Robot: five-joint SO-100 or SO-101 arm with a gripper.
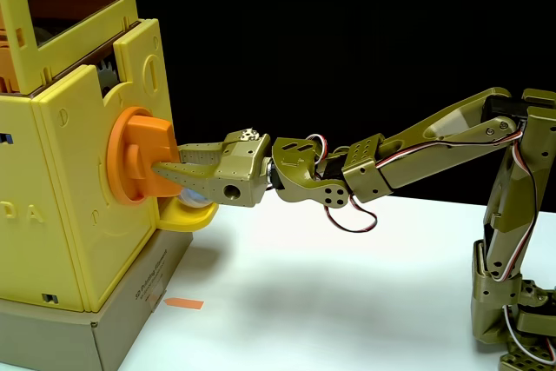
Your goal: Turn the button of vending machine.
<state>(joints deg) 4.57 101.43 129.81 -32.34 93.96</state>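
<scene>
orange button (pixel 139 156) sits on the side face of the yellow vending machine (pixel 78 171), left in the fixed view, just above the yellow tray (pixel 187 215). olive gripper (pixel 165 171) reaches in horizontally from the right, fingers closed narrow on the bar across the knob face, one finger (pixel 195 155) on the near side of the bar, the other on its far side. looks like a real grip, though contact on the far side is hidden. machine stands on a grey cardboard base (pixel 130 319) on the white table (pixel 347 284). step in hand, as i read it: rotate the knob. do it with pure wrist roll, keep the roll axis on the knob centre, else the fingers cam off the bar. hold squeeze firm through the turn, no pushing inward, base could slide. watch the fingers near the tray lip.
</scene>
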